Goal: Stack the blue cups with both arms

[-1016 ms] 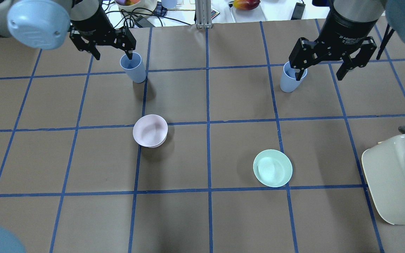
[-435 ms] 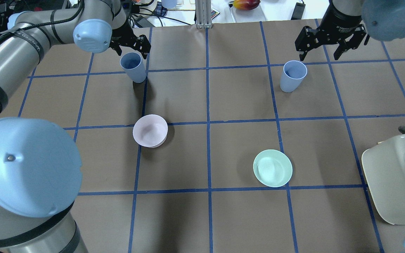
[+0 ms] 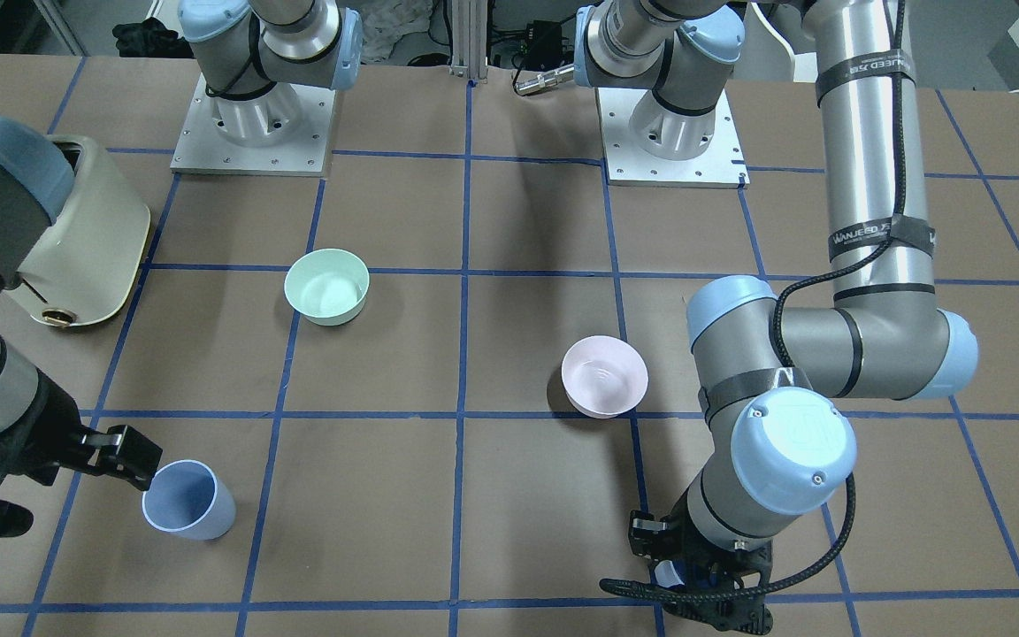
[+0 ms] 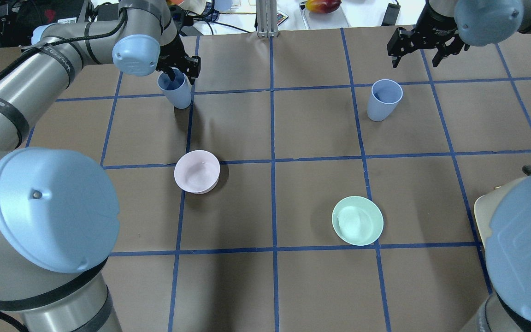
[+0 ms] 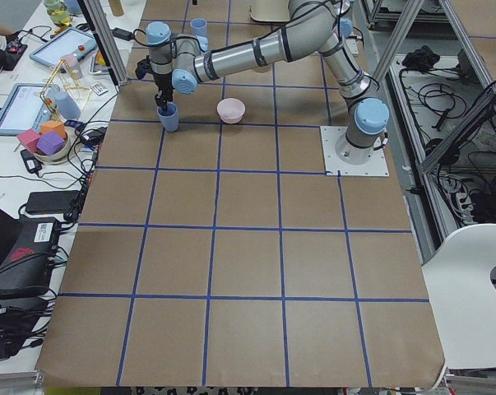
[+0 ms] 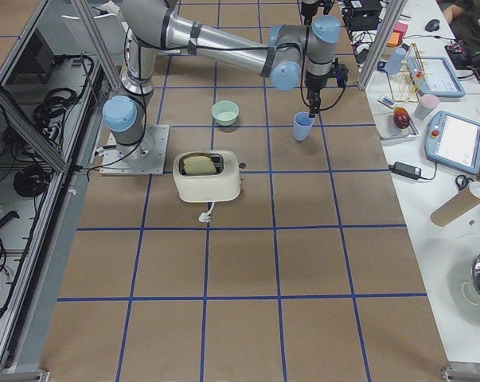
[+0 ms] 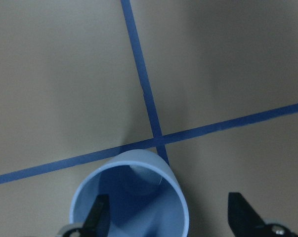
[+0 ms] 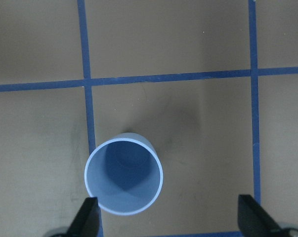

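Note:
Two blue cups stand upright at the table's far side. The left cup (image 4: 174, 90) is under my left gripper (image 4: 183, 76), which is open. In the left wrist view, one finger (image 7: 97, 217) is inside this cup (image 7: 131, 197) and the other is outside its wall. The right cup (image 4: 384, 99) stands free. My right gripper (image 4: 415, 62) is open and empty above it. In the right wrist view, that cup (image 8: 124, 182) lies between the fingers, close to the left one. In the front-facing view the left cup is almost hidden behind my left arm, while the right cup (image 3: 188, 500) shows.
A pale pink bowl (image 4: 197, 171) and a mint-green bowl (image 4: 357, 220) sit in the middle of the table. A cream toaster (image 3: 94, 239) stands on my right side. Clutter lies beyond the table's far edge. My arms' elbows block the near corners of the overhead view.
Both grippers have dropped lower towards the table. The left one now has a finger inside its cup. The right one has moved farther back. Neither cup has moved.

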Robot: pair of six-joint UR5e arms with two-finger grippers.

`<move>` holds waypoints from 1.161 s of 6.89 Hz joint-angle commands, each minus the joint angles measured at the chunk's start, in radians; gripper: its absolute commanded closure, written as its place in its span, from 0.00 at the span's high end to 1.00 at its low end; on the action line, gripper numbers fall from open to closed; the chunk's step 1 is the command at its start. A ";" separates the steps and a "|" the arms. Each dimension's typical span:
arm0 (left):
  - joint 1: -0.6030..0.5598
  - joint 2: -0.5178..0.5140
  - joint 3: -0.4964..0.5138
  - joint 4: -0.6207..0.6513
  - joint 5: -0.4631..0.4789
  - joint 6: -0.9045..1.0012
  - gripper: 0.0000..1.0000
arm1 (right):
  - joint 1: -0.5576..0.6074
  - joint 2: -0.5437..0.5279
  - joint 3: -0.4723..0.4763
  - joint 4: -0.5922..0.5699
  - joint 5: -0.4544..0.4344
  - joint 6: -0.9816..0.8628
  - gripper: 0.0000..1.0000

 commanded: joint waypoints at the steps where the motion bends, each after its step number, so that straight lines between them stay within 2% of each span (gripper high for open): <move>1: -0.002 -0.003 -0.001 0.001 0.038 0.027 0.00 | -0.004 0.090 -0.037 -0.005 0.000 0.016 1.00; 3: -0.068 0.024 0.002 -0.011 0.044 -0.018 0.00 | -0.004 0.126 -0.028 -0.010 0.007 0.018 1.00; 5: -0.251 0.055 0.003 -0.016 0.036 -0.386 0.00 | -0.004 0.144 -0.025 -0.002 0.008 0.013 1.00; 7: -0.402 0.075 -0.013 -0.050 0.039 -0.570 0.00 | -0.004 0.155 -0.023 0.001 0.010 0.010 1.00; 8: -0.430 0.064 -0.017 -0.050 0.045 -0.604 0.00 | -0.004 0.155 -0.023 0.001 0.008 0.012 0.55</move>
